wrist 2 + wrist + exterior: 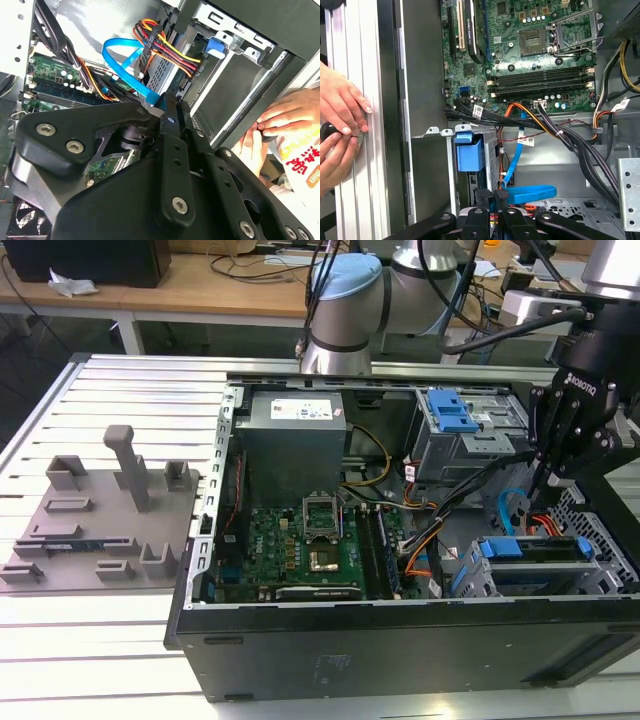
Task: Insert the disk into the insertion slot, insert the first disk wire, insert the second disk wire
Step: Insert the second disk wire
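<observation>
Exterior view: gripper [556, 478] hangs at 12 o'clock above caddy-framed disk [535, 550] seated in insertion slot [600, 575]; grip state unclear

White lettering runs across the body of the black gripper [556, 478] in the exterior view. The grey boxy metal power supply [295, 430] carries a white printed sticker (its lines are too fine to make out). In the second wrist view, red characters mark a white shirt; they cannot be read.
</observation>
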Tool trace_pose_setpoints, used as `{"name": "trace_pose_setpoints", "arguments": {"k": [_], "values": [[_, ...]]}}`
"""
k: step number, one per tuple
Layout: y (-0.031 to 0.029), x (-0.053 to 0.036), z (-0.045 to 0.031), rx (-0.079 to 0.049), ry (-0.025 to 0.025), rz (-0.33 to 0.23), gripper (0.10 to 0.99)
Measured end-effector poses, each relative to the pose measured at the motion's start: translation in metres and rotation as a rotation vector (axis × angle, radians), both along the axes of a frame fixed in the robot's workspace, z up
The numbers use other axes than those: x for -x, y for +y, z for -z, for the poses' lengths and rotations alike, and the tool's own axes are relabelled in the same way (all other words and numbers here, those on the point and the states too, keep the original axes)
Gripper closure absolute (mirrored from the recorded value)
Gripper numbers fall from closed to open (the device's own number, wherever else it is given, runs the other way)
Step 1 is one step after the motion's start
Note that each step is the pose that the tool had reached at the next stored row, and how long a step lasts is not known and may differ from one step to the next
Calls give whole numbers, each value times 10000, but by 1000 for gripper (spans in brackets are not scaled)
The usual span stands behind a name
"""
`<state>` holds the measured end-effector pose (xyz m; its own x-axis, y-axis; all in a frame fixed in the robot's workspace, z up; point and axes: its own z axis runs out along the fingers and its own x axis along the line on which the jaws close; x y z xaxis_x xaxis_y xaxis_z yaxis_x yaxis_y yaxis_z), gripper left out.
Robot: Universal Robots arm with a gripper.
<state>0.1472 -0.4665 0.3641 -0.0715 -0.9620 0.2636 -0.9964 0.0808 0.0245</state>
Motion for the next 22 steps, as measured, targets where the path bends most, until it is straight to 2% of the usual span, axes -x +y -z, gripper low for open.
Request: {"name": "trace_pose_setpoints", "arguments": {"k": [4, 5, 6, 7, 8, 9, 10, 11, 13, 16, 18, 20, 21, 22], "values": [[-2, 1, 3, -7, -3, 0, 925], [-16, 7, 5, -37, -39, -1, 925], [-48, 18, 5, -112, -156, 0, 925], [-65, 25, 7, -149, -235, 0, 925], [-139, 43, 10, -261, -295, 1, 925], [-201, 45, 13, -553, -322, 4, 925], [-242, 45, 13, -921, -395, 9, 925], [-292, 47, 18, -1168, -458, 7, 925], [-361, 59, 41, -1255, -471, -25, 925], [-417, 69, 66, -1341, -481, -83, 925], [-467, 71, 76, -1478, -560, -138, 925], [-488, 71, 78, -1583, -613, -162, 925], [-511, 73, 82, -1731, -651, -186, 925], [-520, 75, 84, -1810, -659, -194, 925]]}}
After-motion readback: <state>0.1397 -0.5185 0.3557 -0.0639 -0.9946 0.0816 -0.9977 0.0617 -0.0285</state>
